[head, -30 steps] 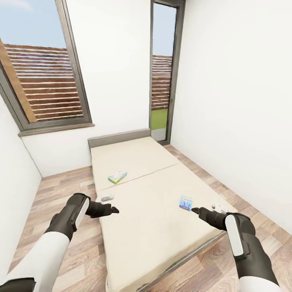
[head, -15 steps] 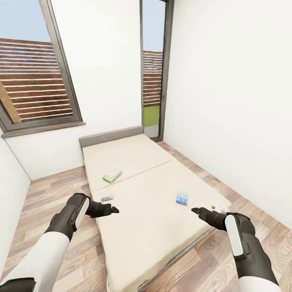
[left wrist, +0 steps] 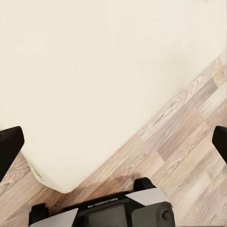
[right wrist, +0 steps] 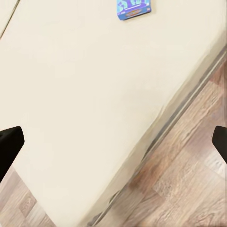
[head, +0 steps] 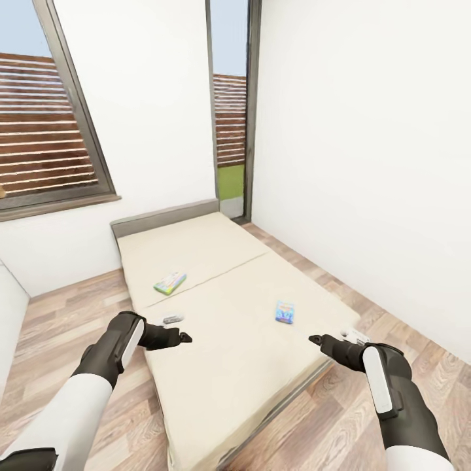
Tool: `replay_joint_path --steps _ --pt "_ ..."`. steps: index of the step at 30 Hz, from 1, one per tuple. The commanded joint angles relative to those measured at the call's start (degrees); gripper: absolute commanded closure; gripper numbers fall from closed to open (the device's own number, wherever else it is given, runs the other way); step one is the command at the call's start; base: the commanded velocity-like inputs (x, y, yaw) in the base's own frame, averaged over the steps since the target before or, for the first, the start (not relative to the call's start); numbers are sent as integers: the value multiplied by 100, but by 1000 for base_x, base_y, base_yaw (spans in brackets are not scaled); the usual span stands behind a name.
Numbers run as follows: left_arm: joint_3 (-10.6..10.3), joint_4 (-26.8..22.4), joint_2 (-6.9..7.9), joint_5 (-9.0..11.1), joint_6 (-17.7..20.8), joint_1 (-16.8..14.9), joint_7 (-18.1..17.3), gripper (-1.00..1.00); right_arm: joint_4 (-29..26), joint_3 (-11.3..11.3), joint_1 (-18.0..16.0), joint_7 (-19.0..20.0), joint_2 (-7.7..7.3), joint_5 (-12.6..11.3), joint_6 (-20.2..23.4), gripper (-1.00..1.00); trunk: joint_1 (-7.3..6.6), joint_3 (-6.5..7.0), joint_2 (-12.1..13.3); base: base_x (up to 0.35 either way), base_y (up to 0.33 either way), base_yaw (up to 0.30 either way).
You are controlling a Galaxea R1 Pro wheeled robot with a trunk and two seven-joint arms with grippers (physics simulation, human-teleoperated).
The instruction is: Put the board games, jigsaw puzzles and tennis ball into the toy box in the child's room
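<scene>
A: Which step now?

B: Approach to the bed [head: 229, 340]. Two board games lie on the mattress: the white-green one [head: 170, 282] left of centre, the blue one [head: 284, 312] right of centre.

A: Pincers?

B: Left pincer [head: 185, 338] and right pincer [head: 314, 339] both wide open, holding nothing, approx. over the bed edges.

A: Next?

B: Prob. drive nearer, then reach the right arm to the blue box.

Head view: high, angled forward and down over both arms onto the bed [head: 216, 327], with walls and windows beyond. Left wrist view: close, looking down on a mattress corner and the plank floor [left wrist: 189, 137]. Right wrist view: close above the mattress edge; shares the blue board game [right wrist: 134, 8] with the head view.
</scene>
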Motion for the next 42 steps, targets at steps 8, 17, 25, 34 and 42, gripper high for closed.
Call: replay_joint_path --steps 8,17,25,34,42 --pt "17 -6 0 4 30 -4 -15 -100 -5 -13 -4 9 10 -1 28 -100 3 -81 -13 0 150 -155" --pt "10 -6 0 5 30 -4 -14 -100 -5 -13 -7 9 5 -1 28 -100 3 -158 -13 0 95 -155" --pt "10 -7 0 5 30 -4 -14 -100 -5 -12 -7 9 10 -1 28 -100 3 -227 -13 0 8 -155" --pt "13 -7 0 4 30 -1 -15 -100 -2 -12 -6 9 9 -1 28 -100 3 -304 -13 0 3 -155" --pt "18 -9 0 1 32 -4 -16 -100 2 -12 -7 9 12 -1 28 -100 3 -373 -13 0 184 -154"
